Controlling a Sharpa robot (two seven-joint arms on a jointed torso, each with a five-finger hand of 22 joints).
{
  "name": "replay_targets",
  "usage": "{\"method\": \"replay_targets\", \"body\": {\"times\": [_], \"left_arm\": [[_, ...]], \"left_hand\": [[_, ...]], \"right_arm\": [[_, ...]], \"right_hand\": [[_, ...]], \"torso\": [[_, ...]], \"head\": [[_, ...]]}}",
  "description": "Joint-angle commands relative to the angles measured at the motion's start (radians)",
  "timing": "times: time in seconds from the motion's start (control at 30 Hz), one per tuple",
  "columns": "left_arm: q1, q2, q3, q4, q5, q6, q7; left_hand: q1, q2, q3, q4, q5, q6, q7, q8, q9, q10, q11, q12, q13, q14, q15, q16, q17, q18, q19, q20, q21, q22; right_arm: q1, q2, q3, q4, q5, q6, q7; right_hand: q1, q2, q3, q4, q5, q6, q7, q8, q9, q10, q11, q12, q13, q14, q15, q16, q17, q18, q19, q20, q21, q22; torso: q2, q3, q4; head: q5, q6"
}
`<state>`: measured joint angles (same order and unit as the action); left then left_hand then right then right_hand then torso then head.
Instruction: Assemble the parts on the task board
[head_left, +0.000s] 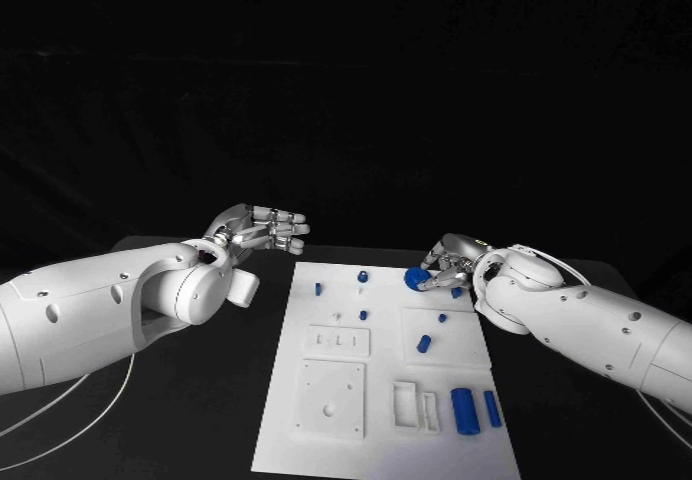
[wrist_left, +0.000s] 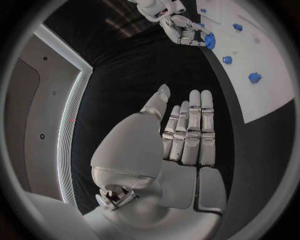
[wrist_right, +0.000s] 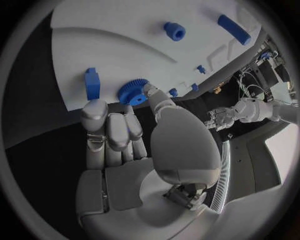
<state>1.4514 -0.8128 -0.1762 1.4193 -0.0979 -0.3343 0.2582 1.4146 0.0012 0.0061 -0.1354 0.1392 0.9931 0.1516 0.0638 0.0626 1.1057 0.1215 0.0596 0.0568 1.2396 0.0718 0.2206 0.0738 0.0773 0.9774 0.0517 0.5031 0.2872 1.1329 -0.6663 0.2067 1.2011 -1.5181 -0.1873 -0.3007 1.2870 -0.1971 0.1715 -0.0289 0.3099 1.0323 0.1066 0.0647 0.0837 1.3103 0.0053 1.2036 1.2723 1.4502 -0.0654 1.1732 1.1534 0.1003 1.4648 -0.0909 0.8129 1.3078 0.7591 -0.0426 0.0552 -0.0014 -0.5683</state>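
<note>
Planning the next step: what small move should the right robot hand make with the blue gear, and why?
Probably lift the blue gear slightly off the task board: the right robot hand pinches it at the board's far right edge, seemingly not yet seated.

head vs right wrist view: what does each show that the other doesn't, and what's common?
Head view alone: the two long blue cylinders at the near right of the task board, and the recessed square plates.

Right wrist view alone: the teeth on the blue gear, seen close beside the right hand.

Both: right hand holding the gear, the board, and the left hand, open off the board.
</note>
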Motion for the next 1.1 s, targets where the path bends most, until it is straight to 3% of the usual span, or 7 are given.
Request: {"method": "replay_targets", "body": {"times": [0.03,0.53,0.87,1.1], "left_arm": [[0.003,0.002,0.001,0.001,-0.005,0.013,0.003],[0.003,0.002,0.001,0.001,-0.005,0.015,0.002],[0.003,0.002,0.001,0.002,-0.005,0.016,0.001],[0.003,0.002,0.001,0.002,-0.006,0.017,0.0]], "left_hand": [[0.006,-0.001,0.005,0.001,0.0,-0.009,0.001,-0.001,0.001,-0.005,0.0,0.0,0.002,-0.007,-0.001,-0.005,-0.001,0.013,-0.005,0.001,0.005,-0.002],[0.006,-0.001,0.005,0.001,0.0,-0.009,0.001,-0.001,0.001,-0.005,0.0,0.0,0.002,-0.007,-0.001,-0.005,-0.001,0.013,-0.005,0.001,0.005,-0.002],[0.007,-0.001,0.005,0.003,0.0,-0.009,0.0,-0.001,0.001,-0.005,-0.001,0.0,0.002,-0.007,-0.001,-0.005,0.0,0.012,-0.005,0.001,0.006,-0.004],[0.007,-0.001,0.005,0.003,0.0,-0.009,0.0,-0.001,0.001,-0.005,-0.001,0.0,0.002,-0.007,-0.001,-0.005,0.0,0.012,-0.005,0.001,0.006,-0.004]], "right_arm": [[-0.001,0.001,0.001,0.002,0.017,-0.006,-0.004],[-0.001,0.011,0.001,-0.01,0.02,-0.007,-0.01],[-0.001,0.022,0.001,-0.022,0.002,-0.002,-0.014],[-0.002,0.029,0.0,-0.025,-0.036,0.001,-0.018]], "right_hand": [[-0.003,0.005,-0.013,0.008,0.002,-0.01,0.002,-0.001,0.0,0.004,0.001,0.002,0.001,0.007,0.002,0.002,0.001,0.006,0.056,0.009,-0.005,0.096],[-0.004,0.011,-0.009,0.032,0.002,0.009,-0.003,-0.001,0.003,0.007,-0.002,0.003,0.002,0.008,0.0,0.003,0.002,0.005,0.057,0.007,-0.003,0.097],[-0.01,0.026,0.063,0.007,-0.008,0.076,-0.019,-0.001,0.008,0.017,-0.014,0.008,0.008,0.009,-0.009,0.006,0.004,-0.001,0.057,-0.002,0.003,0.098],[-0.007,0.03,0.075,-0.006,-0.012,0.096,-0.024,-0.002,0.011,0.019,-0.017,0.008,0.01,0.009,-0.012,0.005,0.004,-0.003,0.056,-0.005,0.003,0.098]], "torso": [[0.0,-0.0003,0.0008],[0.001,-0.0006,0.0012],[0.001,-0.0006,0.0006],[0.0,-0.0004,0.0005]], "head": [[0.0,-0.001],[-0.001,-0.002],[0.0,-0.005],[0.0,-0.007]]}}
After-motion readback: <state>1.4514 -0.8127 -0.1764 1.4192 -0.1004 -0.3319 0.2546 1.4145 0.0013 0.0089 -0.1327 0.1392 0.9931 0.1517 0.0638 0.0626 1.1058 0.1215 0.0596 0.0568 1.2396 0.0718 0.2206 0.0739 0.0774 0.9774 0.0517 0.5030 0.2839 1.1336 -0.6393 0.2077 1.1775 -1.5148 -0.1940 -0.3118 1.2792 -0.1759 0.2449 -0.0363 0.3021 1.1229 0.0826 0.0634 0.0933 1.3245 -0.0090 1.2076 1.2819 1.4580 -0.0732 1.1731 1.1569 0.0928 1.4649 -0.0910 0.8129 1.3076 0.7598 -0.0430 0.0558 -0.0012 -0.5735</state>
